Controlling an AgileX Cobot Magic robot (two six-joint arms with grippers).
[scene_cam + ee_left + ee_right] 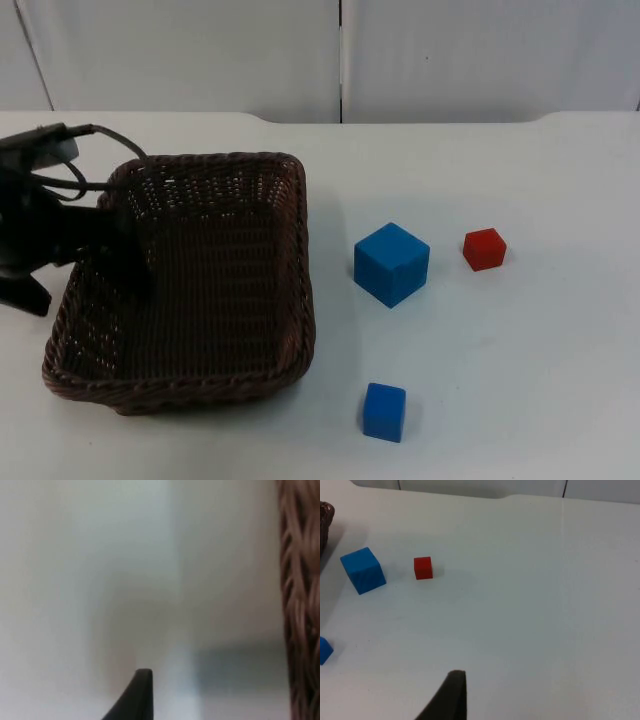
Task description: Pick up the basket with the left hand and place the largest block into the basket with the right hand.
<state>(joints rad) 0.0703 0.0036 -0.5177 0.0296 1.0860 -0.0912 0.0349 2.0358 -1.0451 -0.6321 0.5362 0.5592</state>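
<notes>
Our left pincer [112,232] sat at the basket [200,290] rim, frame left; grip unclear, so lifting risked slipping.

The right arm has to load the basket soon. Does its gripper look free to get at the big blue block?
Probably yes. The big blue block stands alone on the table, apart from the red block, the small blue block and the basket.

A small red block [484,249] sat on the white worktop [520,340], well apart from the left arm's jaws. A small blue block [384,412] lay nearer the front edge, also well away from those jaws. A grey partition wall [200,50] closed off the worktop's far end.
</notes>
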